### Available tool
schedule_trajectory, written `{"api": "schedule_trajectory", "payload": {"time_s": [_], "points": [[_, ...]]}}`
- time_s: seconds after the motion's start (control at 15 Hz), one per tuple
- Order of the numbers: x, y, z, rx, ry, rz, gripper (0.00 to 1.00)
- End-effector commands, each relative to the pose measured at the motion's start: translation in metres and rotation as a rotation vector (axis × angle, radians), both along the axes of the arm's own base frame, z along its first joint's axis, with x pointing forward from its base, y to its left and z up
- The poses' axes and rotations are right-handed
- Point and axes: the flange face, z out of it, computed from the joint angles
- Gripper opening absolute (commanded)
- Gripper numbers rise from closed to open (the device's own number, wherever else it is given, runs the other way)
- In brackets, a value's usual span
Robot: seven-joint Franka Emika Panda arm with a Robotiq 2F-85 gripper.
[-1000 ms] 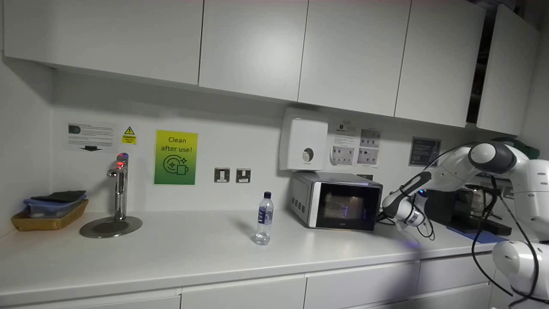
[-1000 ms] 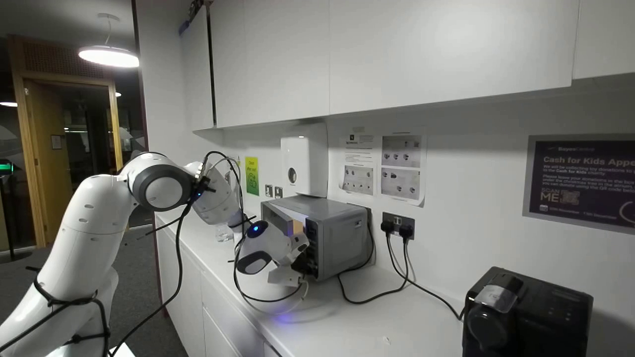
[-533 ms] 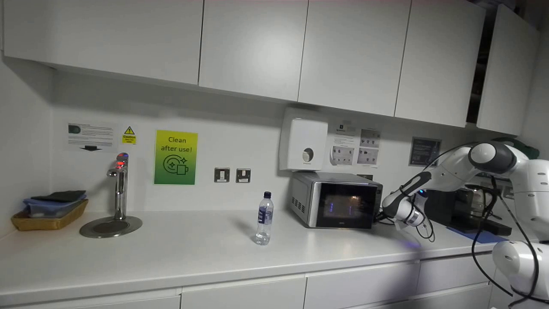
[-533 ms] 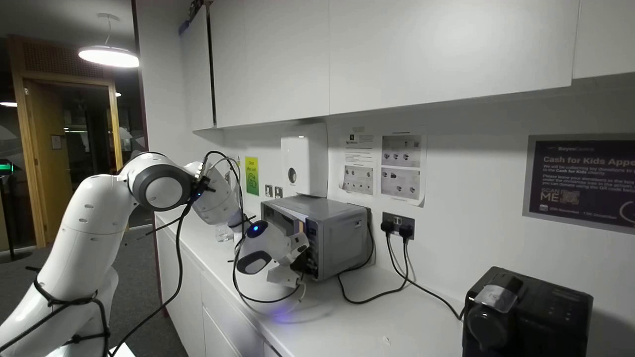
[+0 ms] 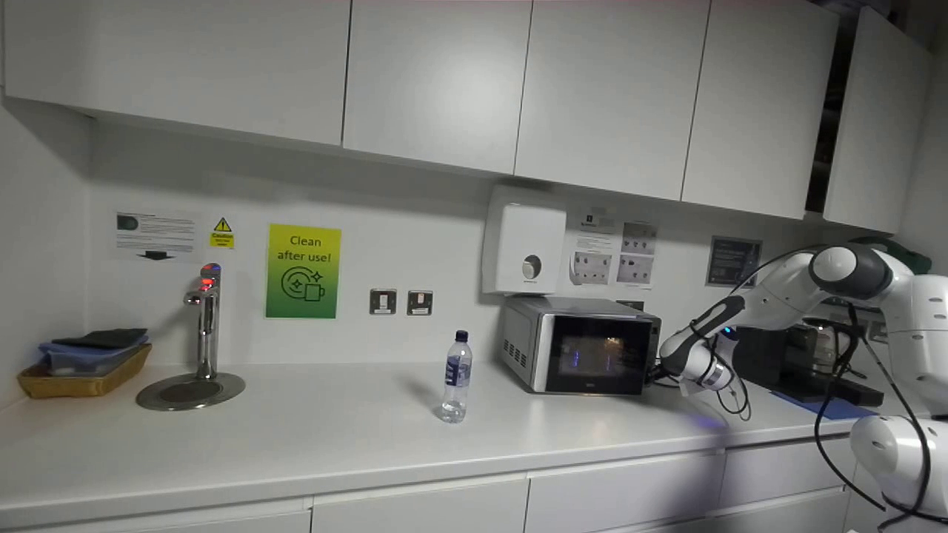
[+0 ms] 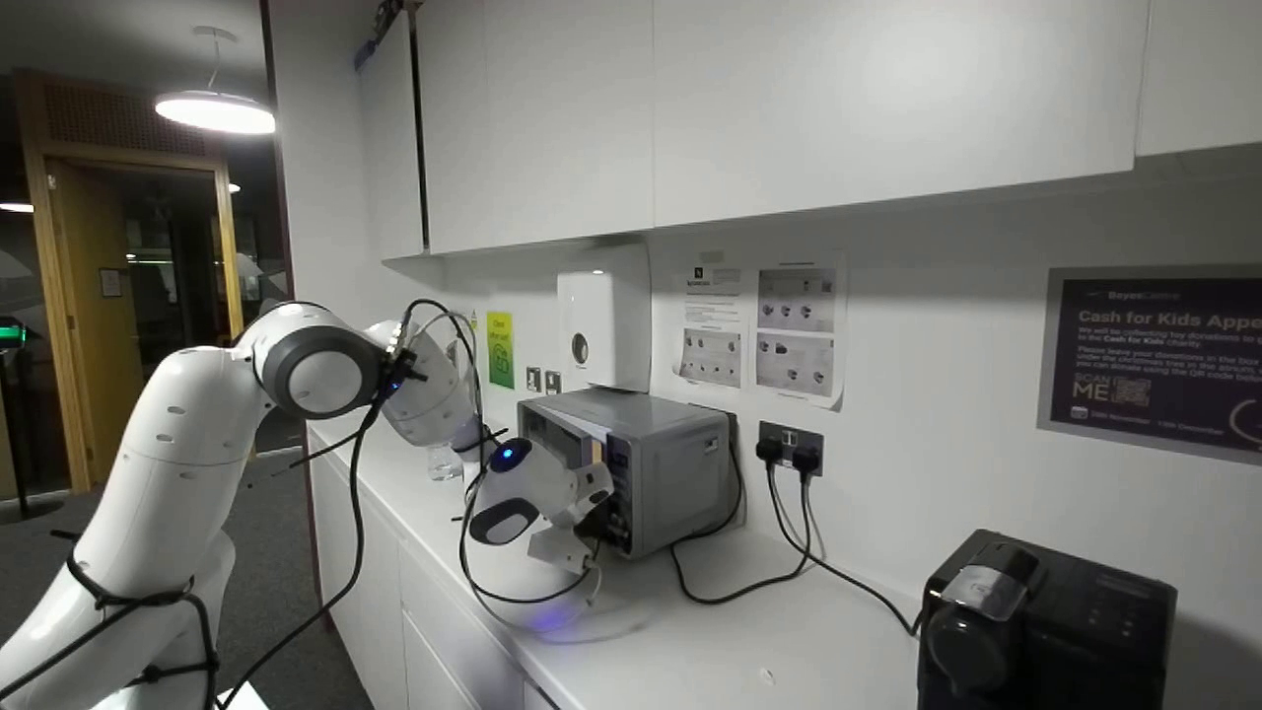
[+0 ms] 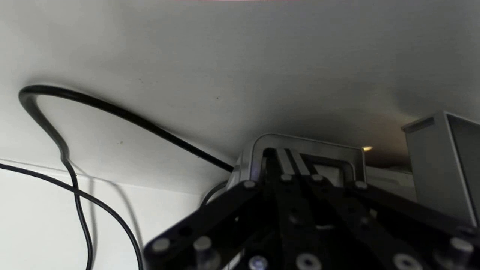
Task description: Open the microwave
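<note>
A: Start at the jaws.

B: The gripper [image 7: 292,161] presents two black jaws, clenched tip against tip, before the front of a lone microwave [image 6: 670,473]. Whether they touch it, the wrist view cannot tell. One white arm [image 6: 187,424] bends down to the spot in both exterior views.

A: And the microwave?

B: One, silver-grey, standing on the white surface [image 5: 318,429] near the wall. Its single door [image 5: 600,355] stands ajar, one small warm light [image 7: 367,149] in the gap.

A: Its neighbors?

B: One upright bottle [image 5: 457,377] on one side, apart from it; one black appliance [image 6: 1055,611] on the opposite side.

A: On the wall?

B: One white box [image 5: 526,248], just above the microwave. Two switches [image 5: 383,301], side by side. Two black plugs [image 6: 768,451] in one socket [image 6: 789,431]. One green-and-yellow sign [image 5: 304,272] reads "Clean after use!"

A: Farthest out?

B: One chrome tap [image 5: 208,333] and, near it, one brown basket [image 5: 85,383], well apart from the arm.
</note>
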Motion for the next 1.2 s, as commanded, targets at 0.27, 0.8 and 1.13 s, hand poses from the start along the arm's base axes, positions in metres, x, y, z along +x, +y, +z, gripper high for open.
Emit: {"api": "schedule_trajectory", "payload": {"time_s": [0.27,0.8,1.13], "points": [[0.030,0.017,0.053,0.033,-0.085,0.010,0.00],[0.021,0.022,0.068,0.066,0.024,0.039,0.00],[0.009,0.020,0.087,0.037,0.106,0.097,0.00]]}}
